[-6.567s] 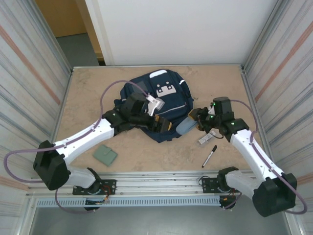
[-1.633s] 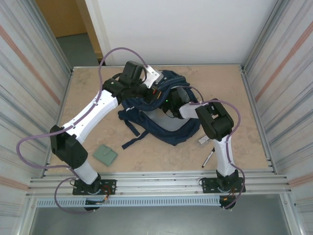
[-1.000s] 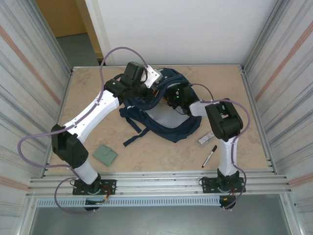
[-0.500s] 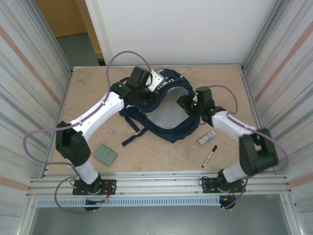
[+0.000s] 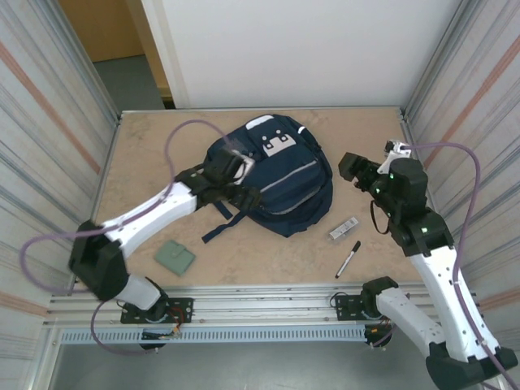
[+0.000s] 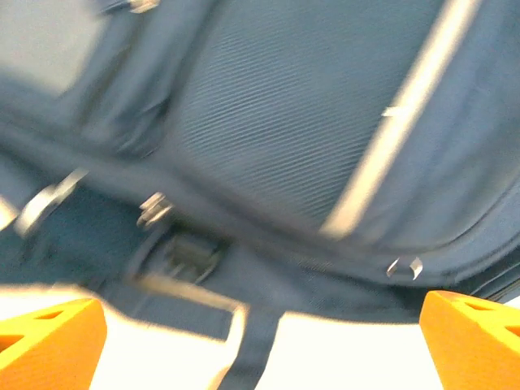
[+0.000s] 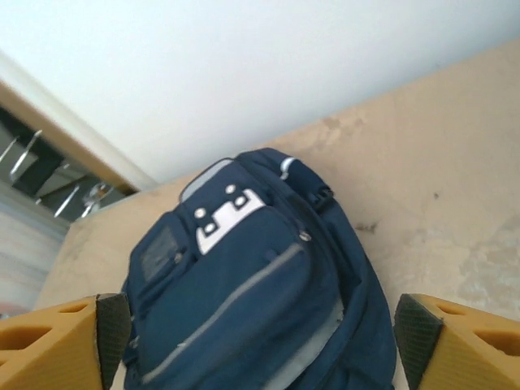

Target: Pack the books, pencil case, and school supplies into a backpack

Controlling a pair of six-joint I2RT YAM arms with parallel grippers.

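Note:
The navy backpack [image 5: 280, 175] lies flat on the table with its white patch and light stripe facing up. My left gripper [image 5: 244, 191] hovers at its left edge, jaws wide open, with blurred backpack fabric [image 6: 268, 138] and a dark strap below the left gripper [image 6: 260, 345]. My right gripper [image 5: 357, 169] stands open to the right of the bag, apart from it. The backpack [image 7: 244, 301] lies beyond the right gripper [image 7: 260, 349]. A black marker [image 5: 348, 259], a silvery bar [image 5: 344, 228] and a grey-green pad [image 5: 175, 257] lie on the table. The books and the pencil case are hidden.
A dark strap [image 5: 223, 227] trails from the bag toward the near left. Metal side walls [image 5: 455, 122] close in the table on both sides, and a rail [image 5: 260, 296] runs along its near edge.
The backpack, held up and open by the left gripper before, now lies flat. Both grippers have opened. The right arm has pulled back out of the bag to the right.

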